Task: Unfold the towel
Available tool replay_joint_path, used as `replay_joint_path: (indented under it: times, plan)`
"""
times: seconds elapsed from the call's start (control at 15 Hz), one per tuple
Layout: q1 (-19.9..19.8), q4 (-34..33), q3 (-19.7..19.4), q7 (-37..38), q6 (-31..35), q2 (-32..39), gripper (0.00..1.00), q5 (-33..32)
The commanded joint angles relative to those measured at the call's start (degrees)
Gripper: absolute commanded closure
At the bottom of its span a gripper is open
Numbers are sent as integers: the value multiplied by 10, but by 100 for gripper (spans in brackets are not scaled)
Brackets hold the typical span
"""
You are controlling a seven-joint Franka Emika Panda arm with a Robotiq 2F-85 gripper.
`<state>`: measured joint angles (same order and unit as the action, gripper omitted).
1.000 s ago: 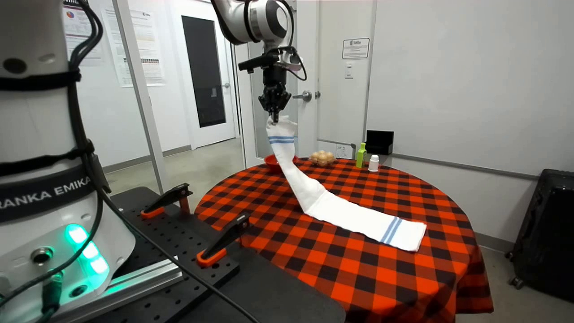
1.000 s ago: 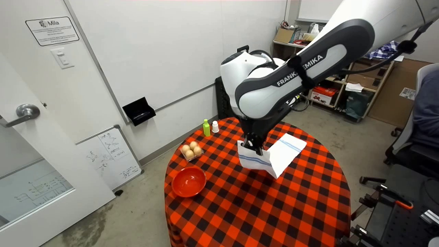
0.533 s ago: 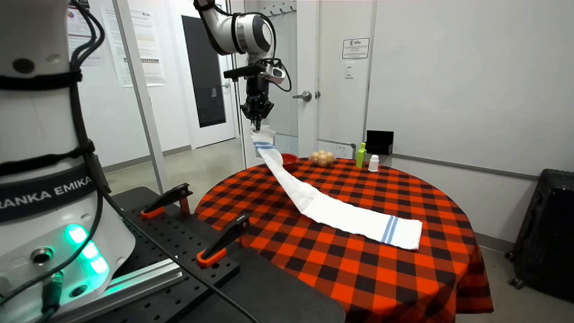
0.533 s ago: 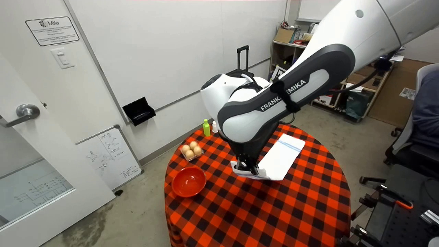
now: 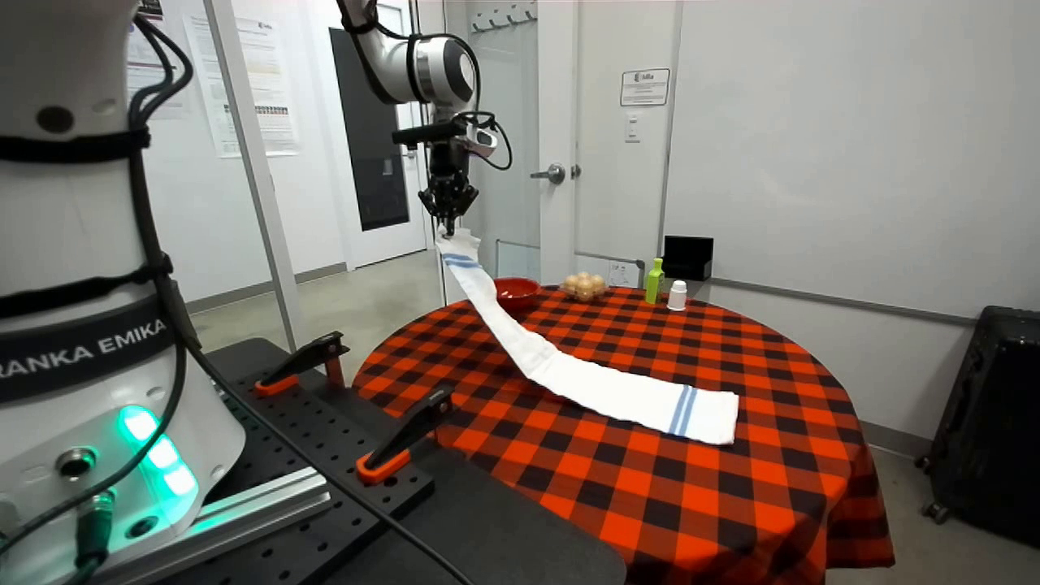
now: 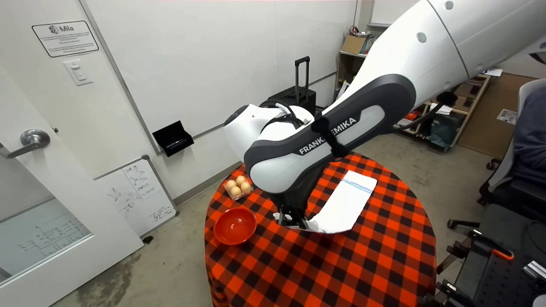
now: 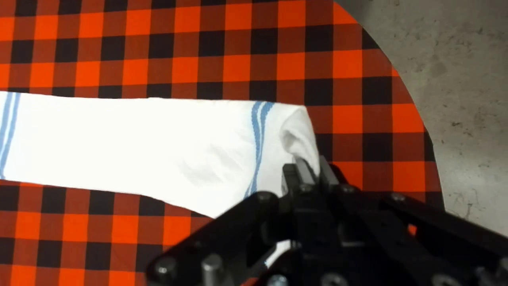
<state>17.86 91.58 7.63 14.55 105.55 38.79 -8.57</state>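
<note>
The white towel (image 5: 601, 386) with blue stripes near both ends is a long strip. In both exterior views its far part (image 6: 347, 202) lies flat on the checked tablecloth, and its near part rises to my gripper (image 5: 448, 231). My gripper also shows in an exterior view (image 6: 296, 224), partly covering the raised end. In the wrist view the fingertips (image 7: 315, 171) are shut on the end edge of the towel (image 7: 127, 143), which is bunched and curled between them. The lower corner at this end is hidden behind the gripper.
A red bowl (image 6: 235, 226) stands near the raised towel end at the table (image 6: 273, 264) edge. An egg carton (image 6: 239, 187) is close by. A green bottle (image 5: 654, 281) and a white bottle (image 5: 677, 296) stand at the back. Clamps (image 5: 406, 435) sit on the robot's stand.
My gripper has moved lower and away from the towel's lying end, holding the towel. The raised part is stretched at a shallower slope. The lying end has slid slightly toward the gripper.
</note>
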Motion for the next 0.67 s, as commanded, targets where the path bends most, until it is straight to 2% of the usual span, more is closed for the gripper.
replay_joint_path:
  times: [0.0, 0.6]
  plan:
    - [5, -55, 3, -26, -37, 37, 69, 13]
    - [20, -77, 9, -27, -41, 37, 5, 8]
